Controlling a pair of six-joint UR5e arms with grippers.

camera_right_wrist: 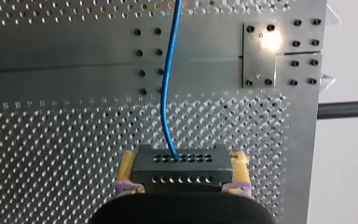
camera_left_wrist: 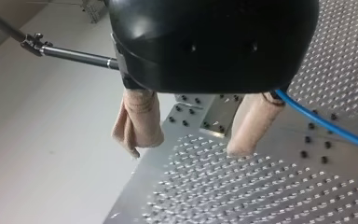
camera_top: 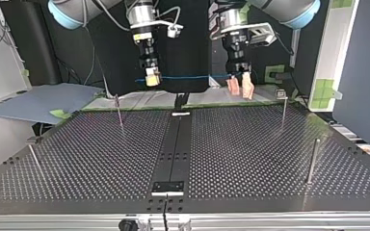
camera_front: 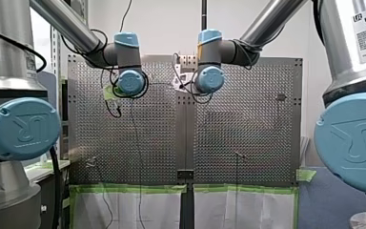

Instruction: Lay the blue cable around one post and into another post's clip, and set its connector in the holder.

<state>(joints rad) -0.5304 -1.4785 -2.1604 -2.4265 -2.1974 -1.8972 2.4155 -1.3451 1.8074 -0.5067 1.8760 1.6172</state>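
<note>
Glossy black housing fills the nearest part of the left wrist view and hides the roots of the fingers of our left gripper point(camera_left_wrist: 184, 150). Out of it come two fingers point(camera_left_wrist: 139, 122) wrapped in soft beige padding. They stand well apart with nothing between their tips, so that hand is open. The blue cable point(camera_left_wrist: 326, 123) emerges from behind the housing right beside one finger's root. We cannot tell whether it touches that finger or where it runs behind the housing. Beside the gripper lies a thin dark rod point(camera_left_wrist: 77, 57) with a small fitting at one end; its other end is hidden by the housing.

In the right wrist view our right gripper point(camera_right_wrist: 182, 161) clamps the connector point(camera_right_wrist: 182, 173) between yellow pads point(camera_right_wrist: 127, 163). It is a dark grey rectangular block with two rows of round holes, and the gripper's rounded black body cuts off its near edge. The smooth cable leaves the far row and runs ahead of the gripper over the dimpled metal table point(camera_right_wrist: 51, 154).

From the top view the cable hangs taut and level in the air between both grippers, near the table's far edge. It is clear of the slim upright metal posts point(camera_top: 314, 161). In the front view the blue-capped wrist joints point(camera_front: 131, 82) hide both grippers.
</note>
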